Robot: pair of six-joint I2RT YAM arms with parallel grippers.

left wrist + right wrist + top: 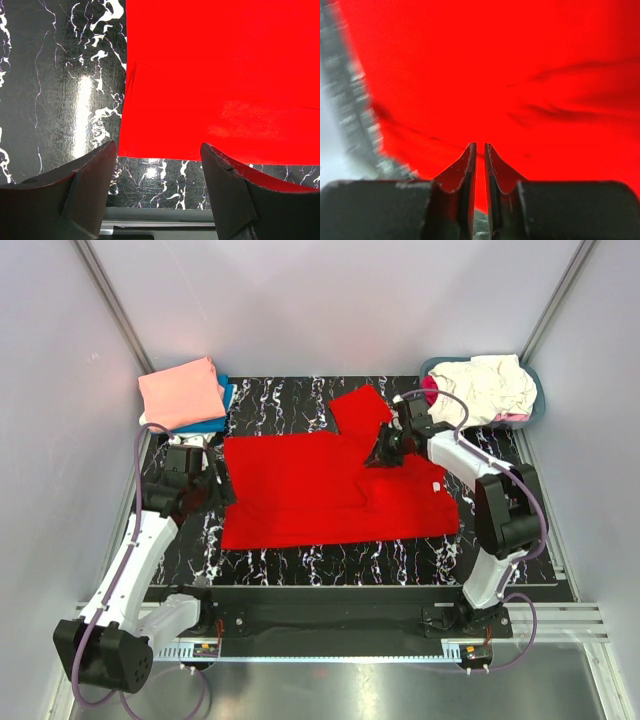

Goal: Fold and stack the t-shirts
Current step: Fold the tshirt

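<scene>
A bright red t-shirt (pixel 320 490) lies spread flat on the black marbled mat (pixel 300 562), with one sleeve pointing toward the back. My right gripper (pixel 384 452) sits at that sleeve's base. In the right wrist view (pixel 480 146) its jaws are nearly together and empty above the red cloth (pixel 495 75). My left gripper (pixel 217 483) is open at the shirt's left edge. In the left wrist view (pixel 157 146) the red shirt's corner (pixel 225 75) lies just ahead between the fingers, untouched.
A folded stack with a salmon-pink shirt (pixel 182 390) on a blue one (pixel 215 424) sits at the back left. A grey-blue basket (pixel 537 400) at the back right holds cream-white shirts (pixel 485 388) and a magenta one (pixel 430 390). Grey walls enclose the table.
</scene>
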